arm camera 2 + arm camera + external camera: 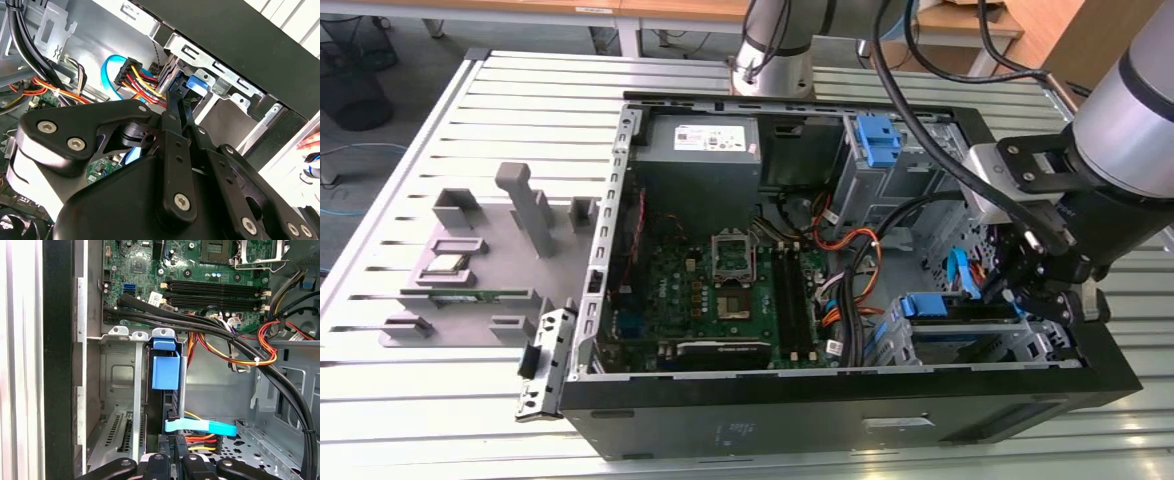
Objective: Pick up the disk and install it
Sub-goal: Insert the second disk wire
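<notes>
Exterior view: my gripper (1034,290) hangs inside the case (854,420), over the drive cage (961,335) at the view's right. My fingers (176,107) are clenched together above the disk (165,371), standing edge-up in the cage.

Disk (165,371) apparently inside case (59,365) bay

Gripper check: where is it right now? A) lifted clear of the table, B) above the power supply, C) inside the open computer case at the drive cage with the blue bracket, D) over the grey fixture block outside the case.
C: in the exterior view the gripper is down inside the computer case, beside the drive cage with the blue bracket.
</notes>
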Controlling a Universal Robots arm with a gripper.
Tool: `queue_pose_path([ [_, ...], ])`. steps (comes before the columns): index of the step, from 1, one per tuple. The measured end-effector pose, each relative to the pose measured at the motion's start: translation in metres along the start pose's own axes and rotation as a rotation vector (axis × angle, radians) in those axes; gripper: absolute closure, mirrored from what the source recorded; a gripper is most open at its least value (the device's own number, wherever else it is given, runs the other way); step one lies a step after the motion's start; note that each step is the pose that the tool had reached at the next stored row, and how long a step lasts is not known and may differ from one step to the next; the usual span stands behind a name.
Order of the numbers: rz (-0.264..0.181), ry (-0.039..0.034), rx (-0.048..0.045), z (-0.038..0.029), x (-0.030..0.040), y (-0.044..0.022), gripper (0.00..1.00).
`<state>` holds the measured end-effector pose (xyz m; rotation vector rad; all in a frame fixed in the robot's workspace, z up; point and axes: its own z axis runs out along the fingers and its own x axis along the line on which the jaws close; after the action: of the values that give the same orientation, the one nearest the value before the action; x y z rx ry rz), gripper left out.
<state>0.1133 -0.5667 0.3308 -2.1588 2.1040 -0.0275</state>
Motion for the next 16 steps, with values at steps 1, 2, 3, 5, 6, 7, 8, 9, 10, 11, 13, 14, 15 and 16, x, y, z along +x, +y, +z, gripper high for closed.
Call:
queue_pose_path([
  [1,0.000,0.0001,0.0000,0.0001,0.0000,0.0000,0.84],
  [2,0.000,0.0001,0.0000,0.0001,0.0000,0.0000,0.84],
  [3,0.000,0.0000,0.0000,0.0004,0.0000,0.0000,0.84],
  [5,0.000,-0.0005,0.0000,0.0020,0.0002,0.0002,0.84],
  [6,0.000,-0.0002,0.0000,0.0024,0.0002,0.0003,0.84],
  [7,0.000,0.0000,0.0000,0.0024,0.0002,0.0003,0.84],
  [8,0.000,0.0002,0.0000,0.0024,0.0002,0.0003,0.84],
  [9,0.000,0.0002,0.0000,0.0028,0.0002,0.0003,0.84],
  [10,0.000,0.0003,0.0001,0.0036,0.0003,0.0004,0.84],
  [11,0.000,0.0007,0.0000,0.0038,0.0003,0.0004,0.84],
  [13,0.000,0.0005,0.0000,0.0039,0.0003,0.0004,0.84],
  [14,0.000,0.0002,0.0000,0.0041,0.0003,0.0004,0.84],
  [15,0.000,0.0000,0.0000,0.0042,0.0003,0.0004,0.84],
  [16,0.000,0.0000,0.0000,0.0042,0.0003,0.0005,0.84],
])
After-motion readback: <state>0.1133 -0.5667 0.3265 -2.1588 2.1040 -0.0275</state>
